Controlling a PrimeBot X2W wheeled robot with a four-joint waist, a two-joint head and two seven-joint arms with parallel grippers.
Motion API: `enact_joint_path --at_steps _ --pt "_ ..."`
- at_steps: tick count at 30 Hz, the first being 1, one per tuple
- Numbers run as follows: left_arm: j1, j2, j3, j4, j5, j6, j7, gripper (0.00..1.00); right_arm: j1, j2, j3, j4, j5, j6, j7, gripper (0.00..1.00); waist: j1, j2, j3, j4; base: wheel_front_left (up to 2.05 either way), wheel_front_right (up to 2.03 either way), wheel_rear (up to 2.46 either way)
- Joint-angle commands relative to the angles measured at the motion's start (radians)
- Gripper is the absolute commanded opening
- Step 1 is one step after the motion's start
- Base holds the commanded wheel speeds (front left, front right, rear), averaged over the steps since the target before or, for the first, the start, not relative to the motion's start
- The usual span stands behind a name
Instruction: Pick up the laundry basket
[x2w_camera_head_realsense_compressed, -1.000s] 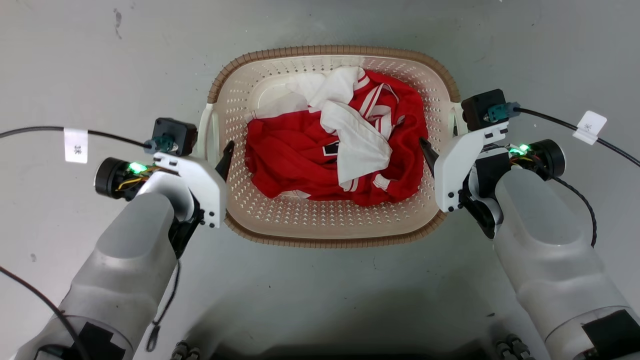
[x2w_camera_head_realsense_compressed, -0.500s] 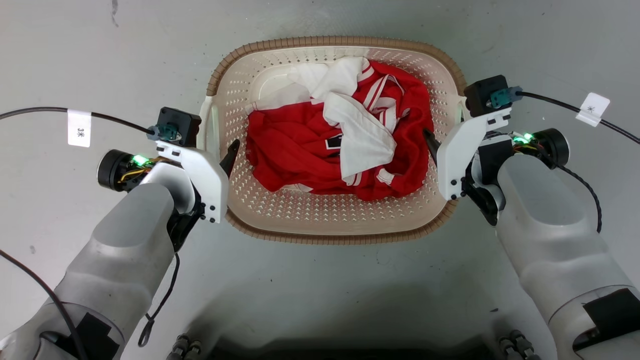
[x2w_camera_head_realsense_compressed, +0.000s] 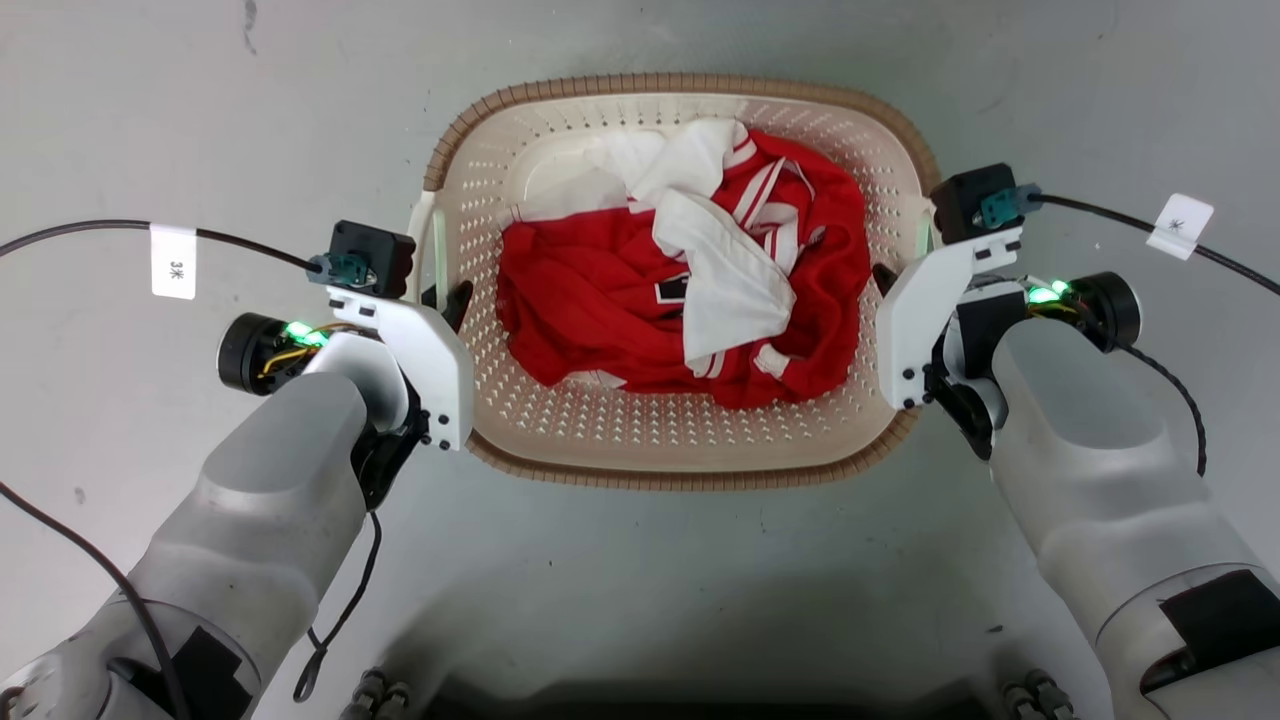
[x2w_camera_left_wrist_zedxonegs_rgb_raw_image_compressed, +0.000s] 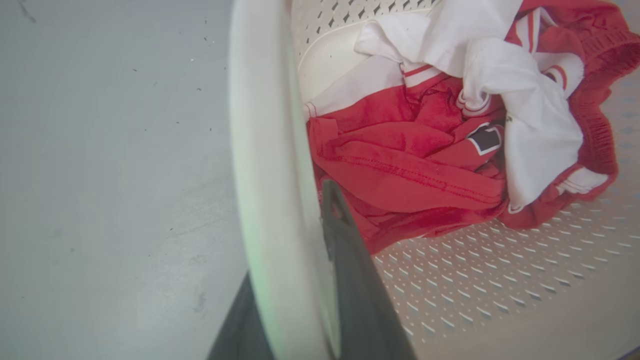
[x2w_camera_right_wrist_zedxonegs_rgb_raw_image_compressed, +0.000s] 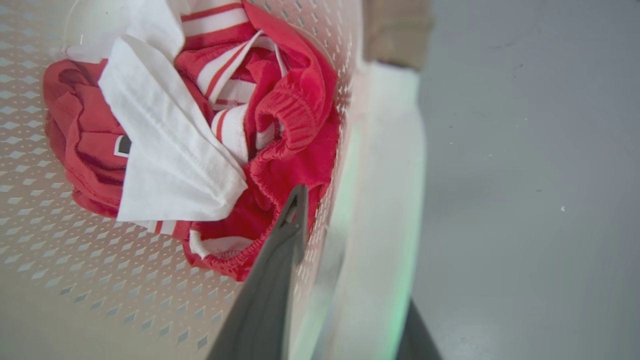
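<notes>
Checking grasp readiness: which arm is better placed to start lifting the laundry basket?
Neither clearly. The left tool and right tool each straddle a white side handle of the laundry basket, one finger inside, one outside; the lift likely needs both.

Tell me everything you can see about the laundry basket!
The laundry basket is cream-white plastic, dotted all over with little holes, rounded-rectangular, with a brown woven-look rim and a white handle on each side. It is upright over the grey floor. Crumpled red and white clothes lie inside. The left gripper and right gripper each pinch a side handle, one finger inside the basket and one outside.
</notes>
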Motion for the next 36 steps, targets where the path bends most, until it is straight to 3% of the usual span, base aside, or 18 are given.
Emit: enact_joint_path --at_steps 1,6,14,24,31,36 --pt "-0.004 0.01 -0.012 -0.002 -0.007 0.001 0.001 0.0 -0.013 -0.005 0.004 0.01 -0.015 0.003 -0.002 0.0 -0.0001 0.0 -0.01 0.0 0.0 0.0 0.0" --pt "0.015 0.034 -0.067 -0.032 -0.062 0.001 0.042 0.0 -0.017 -0.006 0.004 0.047 -0.043 0.002 0.045 0.0 -0.0001 0.0 -0.066 -0.004 0.0 0.0 0.0" --pt "0.061 0.087 -0.154 -0.105 -0.195 0.001 0.182 0.0 0.034 -0.009 0.064 0.063 -0.019 0.001 0.228 0.0 -0.0001 0.0 -0.257 -0.011 0.0 0.0 0.0" --pt "0.112 0.155 -0.241 -0.193 -0.348 0.0 0.381 0.0 0.111 -0.01 0.168 0.032 0.107 0.001 0.481 0.0 -0.0001 0.0 -0.527 -0.009 0.0 0.0 0.0" --pt "0.164 0.182 -0.266 -0.238 -0.417 -0.001 0.449 0.0 0.168 -0.01 0.222 0.005 0.193 0.001 0.592 0.0 -0.0001 0.0 -0.696 -0.003 0.0 0.0 0.0" --pt "0.225 0.192 -0.285 -0.247 -0.457 -0.001 0.559 0.0 0.21 -0.01 0.253 -0.003 0.239 0.001 0.646 0.0 -0.0001 0.0 -0.796 0.004 0.0 0.0 0.0"
